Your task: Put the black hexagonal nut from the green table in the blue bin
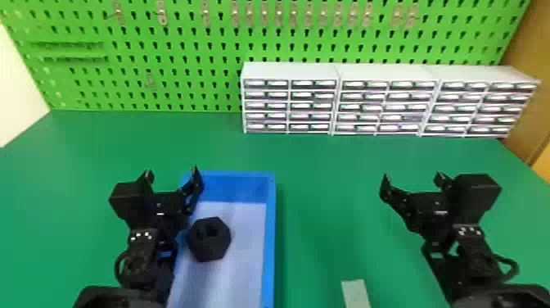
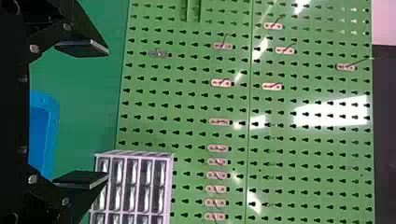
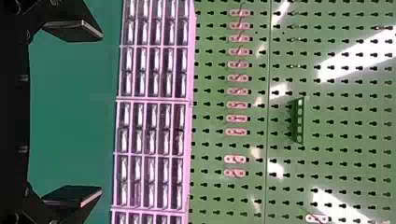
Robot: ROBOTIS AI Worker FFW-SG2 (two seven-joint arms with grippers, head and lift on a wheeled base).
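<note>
The black hexagonal nut (image 1: 209,239) lies inside the blue bin (image 1: 268,245), on its pale floor toward the left side. My left gripper (image 1: 172,177) is open above the bin's left edge, beyond and to the left of the nut. In the left wrist view the left gripper (image 2: 81,114) has its fingers wide apart with nothing between them, and a corner of the blue bin (image 2: 44,135) shows behind it. My right gripper (image 1: 413,180) is held over the table right of the bin; in the right wrist view the right gripper (image 3: 72,114) is open and holds nothing.
White drawer cabinets (image 1: 289,98) stand at the back of the green table (image 1: 327,172), against a green pegboard (image 1: 176,61) with metal hooks. A pale strip (image 1: 356,293) lies on the table near the front, between the bin and the right arm.
</note>
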